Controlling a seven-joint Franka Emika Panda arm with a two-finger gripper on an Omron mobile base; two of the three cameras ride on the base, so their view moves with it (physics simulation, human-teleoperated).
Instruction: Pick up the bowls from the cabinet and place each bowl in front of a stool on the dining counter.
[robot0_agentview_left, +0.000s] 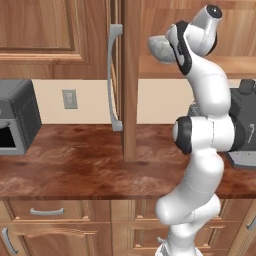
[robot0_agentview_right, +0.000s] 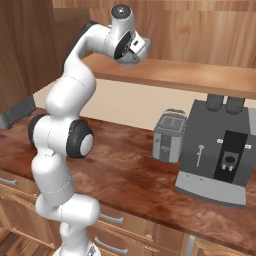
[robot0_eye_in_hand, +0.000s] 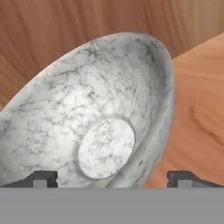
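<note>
The gripper (robot0_eye_in_hand: 112, 181) is reaching up into the open wall cabinet (robot0_agentview_left: 131, 75), jaws spread wide w/ nothing pinched between them. The marbled bowl (robot0_eye_in_hand: 94, 113) is sitting right ahead of the jaws on the cabinet shelf (robot0_agentview_right: 200, 76); in the hand view its hollow and flat round bottom are facing the camera, so the hand is looking into it at a slant. Being round, the bowl has no long axis. The 2 finger tips are standing 1 each side of the bowl's near part, and its right rim is curving down between them. Whether either tip is touching stone I can't tell.

My guess: the coming move turns on that rim. The jaws probably need to straddle the wall, 1 finger inside and 1 outside, before pinching.

In the left base view the bowl is showing as a grey shape just left of the wrist, beside the open cabinet door (robot0_agentview_left: 116, 75). Only 1 bowl is in sight here.

Below the shelf, the dark wood-grain counter (robot0_agentview_right: 130, 170) is carrying a grey coffee machine (robot0_agentview_right: 220, 150) and a small toaster (robot0_agentview_right: 170, 136) to the arm's right, and a dark oven-like box (robot0_agentview_left: 15, 117) to its left. So there's headroom under the shelf, but clutter beneath on both sides.
</note>
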